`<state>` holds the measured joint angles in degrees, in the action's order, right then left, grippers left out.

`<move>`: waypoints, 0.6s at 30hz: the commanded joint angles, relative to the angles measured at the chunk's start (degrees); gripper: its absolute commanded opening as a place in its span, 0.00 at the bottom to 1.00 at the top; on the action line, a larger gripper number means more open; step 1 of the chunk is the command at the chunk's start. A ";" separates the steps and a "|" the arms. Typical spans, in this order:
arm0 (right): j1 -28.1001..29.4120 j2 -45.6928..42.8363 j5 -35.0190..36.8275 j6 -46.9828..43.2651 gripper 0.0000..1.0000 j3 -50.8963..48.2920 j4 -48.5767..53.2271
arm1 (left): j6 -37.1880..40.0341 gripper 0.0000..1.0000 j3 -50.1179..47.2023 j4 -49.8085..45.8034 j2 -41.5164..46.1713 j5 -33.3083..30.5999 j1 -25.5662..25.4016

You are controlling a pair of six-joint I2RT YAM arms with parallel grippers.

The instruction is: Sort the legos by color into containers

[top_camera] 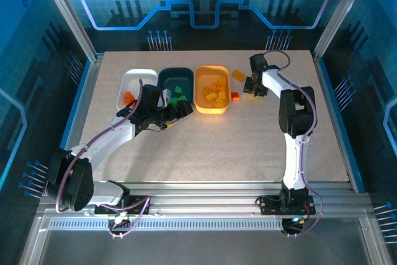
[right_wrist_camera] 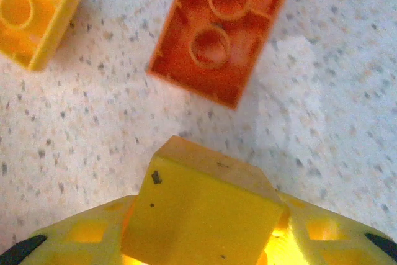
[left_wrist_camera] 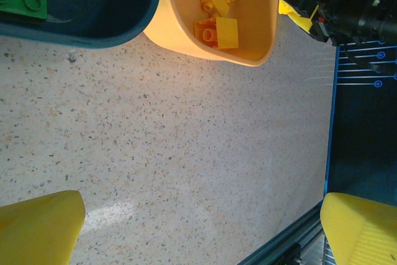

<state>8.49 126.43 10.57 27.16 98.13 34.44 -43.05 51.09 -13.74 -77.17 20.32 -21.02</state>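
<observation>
Table [top_camera: 217, 147]: pale speckled top inside a blue-lit cage, both arm bases at its near edge.
Left claw [top_camera: 180, 108]: jaws wide apart and empty, hovering at the near rim of the teal tub [top_camera: 175, 79].
Tubs: a row across the far half. White tub [top_camera: 138, 76] on the left holds red-orange bits, the teal tub in the middle holds green, and the orange tub [top_camera: 212, 108] on the right holds yellow.
Right claw [top_camera: 251, 88]: just right of the orange tub, low over the table, jaws apparently clamped on a yellow brick [right_wrist_camera: 198, 209].
Loose bricks: red brick [top_camera: 235, 96] lies between the right claw and the orange tub; spare brick [top_camera: 238, 75], yellow, lies a little farther back.
Key relation: the orange tub lies directly left of the right claw, the nearer arm, so I judge a short carry left over the red brick.
</observation>
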 commanded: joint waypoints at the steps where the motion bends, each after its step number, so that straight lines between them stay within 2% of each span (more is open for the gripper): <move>1: 1.88 -9.01 0.92 -0.96 0.40 -4.35 -3.59 | 1.65 0.99 0.61 -0.95 1.13 -0.89 1.16; 6: 11.17 -15.06 2.40 -4.12 0.40 -7.96 -6.10 | -1.15 0.99 -2.01 -0.46 3.42 -0.37 7.48; 10: 17.34 -10.02 0.77 -6.71 0.41 -1.40 -2.97 | -3.09 0.99 -5.01 -0.45 6.57 0.15 13.41; 15: 20.28 -3.35 -0.08 -7.56 0.43 6.76 0.63 | -2.53 0.99 -6.85 -2.40 10.15 1.12 16.50; 18: 20.77 -1.99 -1.32 -8.20 0.53 9.70 2.00 | -1.91 0.99 -7.71 -3.32 11.63 1.06 16.96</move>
<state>29.56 122.93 10.07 20.51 104.68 32.73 -45.06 44.45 -15.03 -67.53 20.36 -4.75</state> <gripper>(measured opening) 0.503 0.990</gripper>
